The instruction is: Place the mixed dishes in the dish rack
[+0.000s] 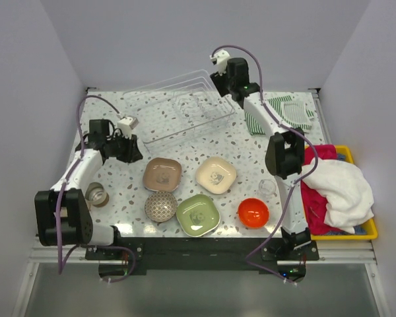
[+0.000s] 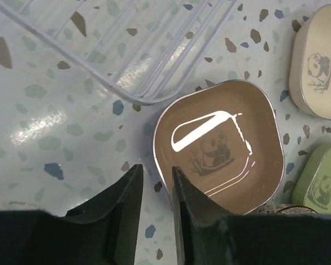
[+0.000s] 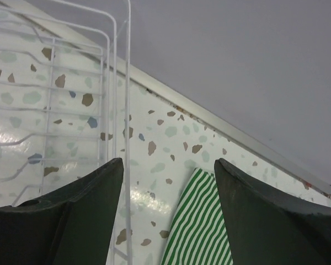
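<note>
My left gripper [image 2: 156,172] filled the bottom of the left wrist view. Its jaws stood a narrow slit apart with nothing between them. The tip of the right-hand finger sat just at the near-left rim of the brown plate [image 2: 220,143]; I could not tell whether it touched. The plate lay flat on the table [image 2: 38,138], ahead of the fingers and off to their right. It was rounded-square, so it had no real long axis, and any side of the rim would serve.

The corner of the dish rack [image 2: 99,74] was ahead and to the left, near the plate but apart from it. From the top view, the plate lay between my left gripper and the cream plate [image 1: 216,175]. The green plate [image 1: 198,214], grey patterned bowl [image 1: 161,206] and orange-red bowl [image 1: 253,212] sat closer to the bases. None of the dishes I could make out was in the rack yet.

My right gripper [image 3: 168,210] was spread wide and empty. It was up at the far right corner of the rack, beside the striped green cloth [image 3: 201,226] and well away from every dish.

Judgement: the left arm was clearly nearer, so the brown plate was its pick. The fingers needed to shift right and widen to straddle the rim. The risk was a flat plate sliding away instead of being pinched.
</note>
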You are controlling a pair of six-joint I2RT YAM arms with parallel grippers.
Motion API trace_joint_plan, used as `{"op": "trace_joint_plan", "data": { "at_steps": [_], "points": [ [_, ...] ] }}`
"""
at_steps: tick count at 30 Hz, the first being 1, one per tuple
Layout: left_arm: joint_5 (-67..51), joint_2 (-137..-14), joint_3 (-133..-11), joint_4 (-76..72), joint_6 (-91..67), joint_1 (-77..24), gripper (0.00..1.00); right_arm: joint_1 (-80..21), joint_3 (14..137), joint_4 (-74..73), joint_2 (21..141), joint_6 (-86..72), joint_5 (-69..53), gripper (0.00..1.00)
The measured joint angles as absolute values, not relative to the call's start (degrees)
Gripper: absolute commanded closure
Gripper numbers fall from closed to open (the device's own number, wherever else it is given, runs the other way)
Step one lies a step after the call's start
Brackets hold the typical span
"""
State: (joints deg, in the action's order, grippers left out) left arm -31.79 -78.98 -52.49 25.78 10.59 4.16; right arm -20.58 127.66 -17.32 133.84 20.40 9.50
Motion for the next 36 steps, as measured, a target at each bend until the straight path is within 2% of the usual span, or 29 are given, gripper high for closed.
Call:
{"op": "trace_joint_plan", "data": {
  "at_steps": [1,3,17,22,23,27,36],
  "points": [
    [-33.26,-80.16,-52.49,25.74,10.85,3.42,0.57,-20.73,126.63,-17.67,133.6,20.47,9.37,0.29],
    [-35.11,-82.02,-52.49,25.78,11.18,2.39,0.52,-20.95,124.31,-18.02,133.08,20.45,8.88,0.29],
    [-30.81,-86.74,-48.84,23.2,7.92,1.37,0.55,-21.02,120.49,-19.94,132.57,20.23,7.79,0.28],
    [-27.05,-89.52,-48.84,22.85,7.31,-1.08,0.65,-21.02,120.49,-19.97,132.57,20.29,7.79,0.28],
    [-26.15,-89.95,-48.86,22.98,7.2,-1.76,0.72,-21.02,120.49,-19.97,132.57,20.38,7.79,0.28],
    [-23.07,-91.05,-50.04,25.17,7.77,-3.27,0.81,-20.95,120.49,-19.97,132.57,20.67,7.79,0.28],
    [-16.56,-90.59,-53.04,30.94,11.22,-3.38,0.89,-20.36,120.49,-20.14,132.57,20.69,7.81,0.28]
  ]
}}
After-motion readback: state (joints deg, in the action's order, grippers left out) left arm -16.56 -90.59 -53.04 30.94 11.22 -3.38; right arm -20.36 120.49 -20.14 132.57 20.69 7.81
